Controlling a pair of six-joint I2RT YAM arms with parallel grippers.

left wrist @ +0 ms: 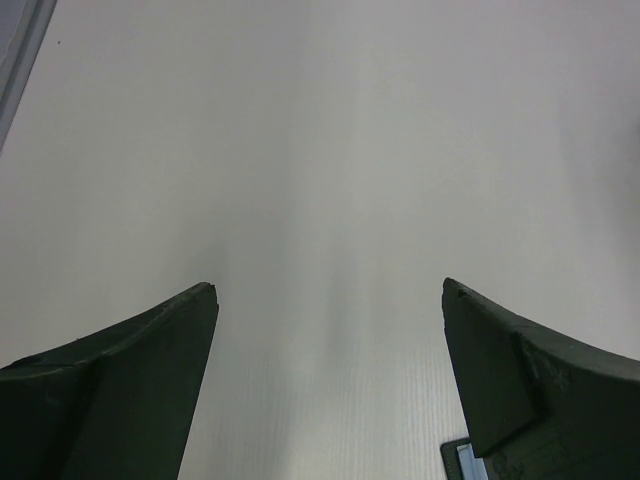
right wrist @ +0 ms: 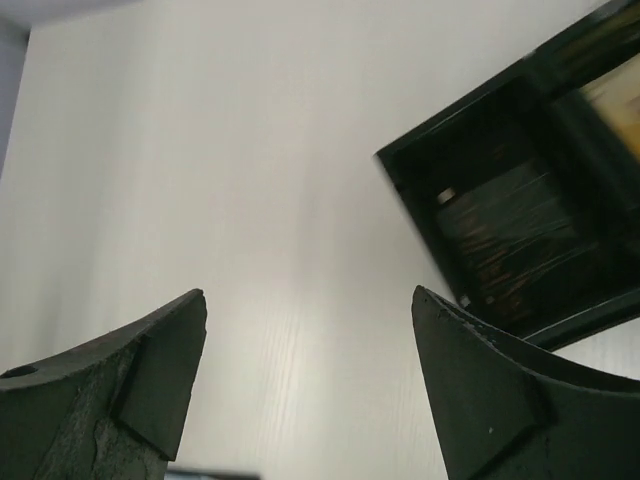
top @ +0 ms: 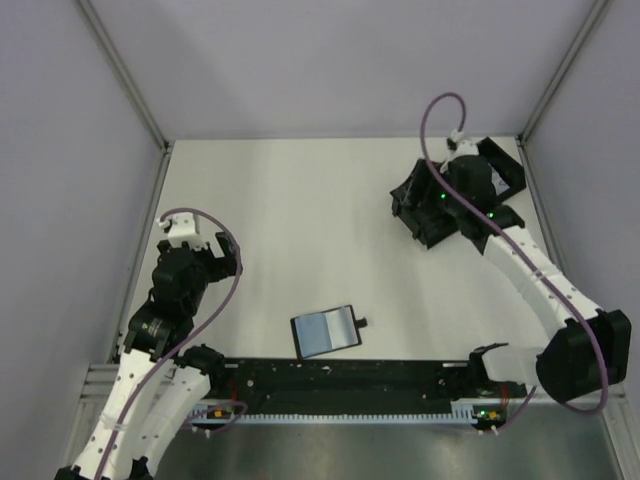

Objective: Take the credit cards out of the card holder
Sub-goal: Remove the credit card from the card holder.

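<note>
The card holder [top: 325, 332] lies open on the table near the front, blue-grey inside up, its black tab [top: 362, 322] pointing right. No card shows on it. My left gripper [top: 228, 258] [left wrist: 330, 284] hangs open over bare table to the holder's left, and a corner of the holder [left wrist: 462, 458] peeks past its right finger. My right gripper [top: 408, 210] [right wrist: 308, 292] is open and empty at the back right, beside a black box [right wrist: 520, 230]. A blurred orange-yellow patch [right wrist: 612, 98] in that box looks like one of the credit cards.
The black box [top: 500, 172] sits at the back right, partly under the right arm. A long black rail [top: 350, 375] runs along the front edge between the arm bases. White walls with metal posts close in the left, back and right sides.
</note>
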